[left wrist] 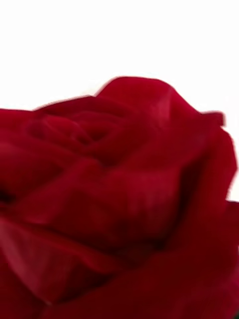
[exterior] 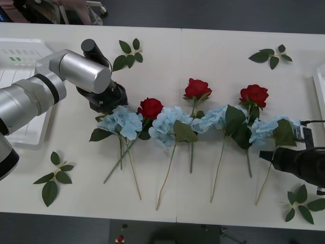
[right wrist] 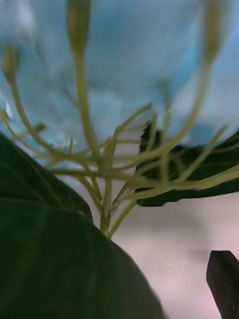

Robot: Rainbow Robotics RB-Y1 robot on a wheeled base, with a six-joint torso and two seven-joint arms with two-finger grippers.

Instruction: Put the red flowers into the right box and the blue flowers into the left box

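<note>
Three red flowers (exterior: 150, 108) (exterior: 197, 88) (exterior: 254, 94) lie in a row across the table with several blue flowers (exterior: 122, 122) (exterior: 165, 124) (exterior: 213, 118) (exterior: 264, 129) between and below them. My left gripper (exterior: 112, 100) hovers low beside the leftmost blue flower and red flower; the red flower (left wrist: 119, 199) sits very close in the left wrist view. My right gripper (exterior: 265, 155) is at the rightmost blue flower's stem, open, with one dark finger (right wrist: 224, 281) beside the blue flower's branching stalks (right wrist: 107, 199). The left box (exterior: 20, 66) stands at the far left. The right box (exterior: 321, 86) shows as a rim at the right edge.
Loose green leaf sprigs lie at the back left (exterior: 128, 53), back right (exterior: 271, 56), front left (exterior: 53, 178) and front right (exterior: 303, 203). The flower stems reach toward the table's front edge. A seam runs down the table's middle.
</note>
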